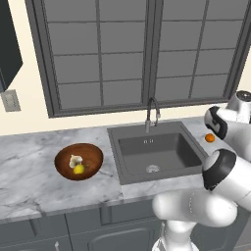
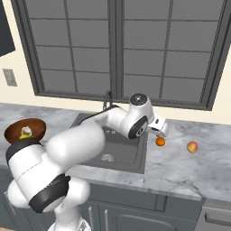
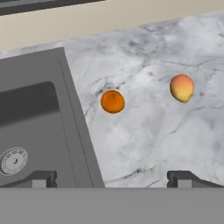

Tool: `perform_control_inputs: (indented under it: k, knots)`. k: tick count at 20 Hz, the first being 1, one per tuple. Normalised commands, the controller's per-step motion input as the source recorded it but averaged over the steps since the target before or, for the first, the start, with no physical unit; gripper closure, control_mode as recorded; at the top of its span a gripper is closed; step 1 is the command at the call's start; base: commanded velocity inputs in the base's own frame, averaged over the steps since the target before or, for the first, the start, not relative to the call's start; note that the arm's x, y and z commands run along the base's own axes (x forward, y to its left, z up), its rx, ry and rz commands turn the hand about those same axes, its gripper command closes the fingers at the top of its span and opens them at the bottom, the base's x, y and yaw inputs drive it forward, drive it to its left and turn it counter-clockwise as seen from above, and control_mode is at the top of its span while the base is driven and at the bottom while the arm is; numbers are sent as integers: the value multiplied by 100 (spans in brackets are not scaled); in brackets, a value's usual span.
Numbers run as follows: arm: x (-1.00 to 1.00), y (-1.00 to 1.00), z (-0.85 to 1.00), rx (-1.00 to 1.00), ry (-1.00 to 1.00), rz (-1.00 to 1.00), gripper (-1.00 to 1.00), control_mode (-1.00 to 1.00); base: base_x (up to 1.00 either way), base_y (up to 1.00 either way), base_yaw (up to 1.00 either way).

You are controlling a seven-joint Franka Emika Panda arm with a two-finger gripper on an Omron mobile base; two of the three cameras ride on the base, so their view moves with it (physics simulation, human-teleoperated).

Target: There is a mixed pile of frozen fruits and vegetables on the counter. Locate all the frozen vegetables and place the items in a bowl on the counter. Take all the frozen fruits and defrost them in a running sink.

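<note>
Grey-veined marble counter (image 2: pixel 180 167) runs beneath a tall dark-framed window (image 2: pixel 117 49), with the sink (image 1: pixel 157 154) sunk into its middle. Nearest in the hand view, the gripper (image 3: pixel 111 178) hangs over the right edge of the basin, its jaws spread wide and holding nothing. Just beyond them on the marble lies the orange ball (image 3: pixel 112 101), close to the sink's right rim; the peach-like ball (image 3: pixel 181 87) rests a little farther right, apart from it. Farther off, on the other side of the sink, the wooden bowl (image 1: pixel 78 161) sits on the counter with the yellow piece (image 1: pixel 78 169) and the whitish lump (image 1: pixel 75 160) already inside, so the vegetable half of the job looks done. The faucet (image 1: pixel 153 112) stands at the back of the basin; no water can be made out.

The step in hand appears to be fetching the first fruit. The next move calls for lowering the open jaws straight over the orange ball, centring it between the fingertips, then closing gently, since a small round piece could roll away if nudged from one side.
</note>
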Motion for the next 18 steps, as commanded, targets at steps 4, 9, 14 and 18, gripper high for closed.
perform_control_inputs:
  k: [4,9,14,18]
  knots:
    - [17,-9,-24,0,4,0,-100,-100,0,0,0]
    - [17,-1,-25,0,8,1,-100,-100,0,0,0]
    - [22,-2,-22,0,7,2,-100,-100,0,0,0]
    - [16,-18,-22,0,6,3,-100,-100,0,0,0]
